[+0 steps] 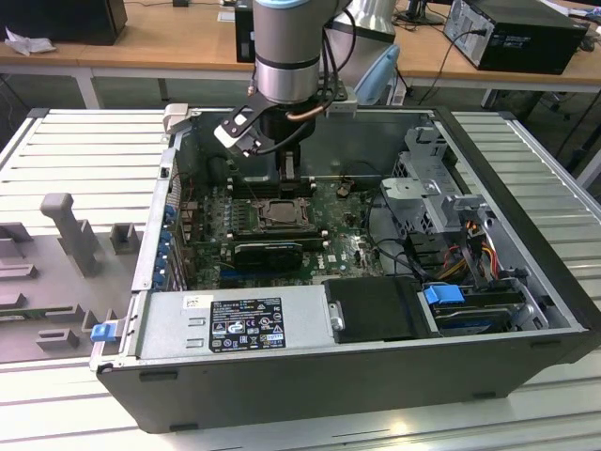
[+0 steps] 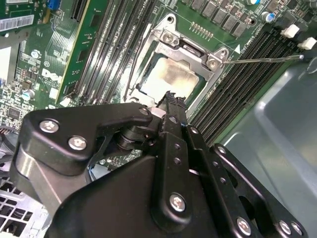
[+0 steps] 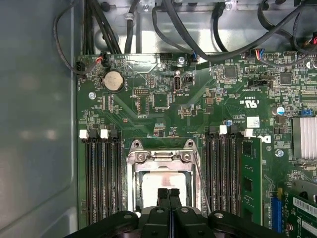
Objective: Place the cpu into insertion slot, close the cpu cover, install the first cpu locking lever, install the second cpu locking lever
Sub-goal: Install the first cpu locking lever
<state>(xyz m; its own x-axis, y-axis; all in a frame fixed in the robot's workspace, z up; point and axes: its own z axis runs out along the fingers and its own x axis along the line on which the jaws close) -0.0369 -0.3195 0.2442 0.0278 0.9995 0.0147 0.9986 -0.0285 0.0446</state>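
A ribbed grey metal counter (image 1: 56, 404) carries the open black computer case (image 1: 310, 381). Inside, on the glossy green motherboard (image 3: 198, 106), the square silver-grey cpu (image 2: 168, 74) lies flat in the insertion slot (image 1: 280, 213), ringed by the shiny steel cpu cover (image 3: 159, 157). The matte black jaws, clenched together on nothing, hang over the cpu. Wooden desks (image 1: 169, 42) stand farther back.

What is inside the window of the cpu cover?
The cpu shows its silver-grey top through the window of the cpu cover. The shut claw hides part of it; whatever lies beneath the cpu is covered.
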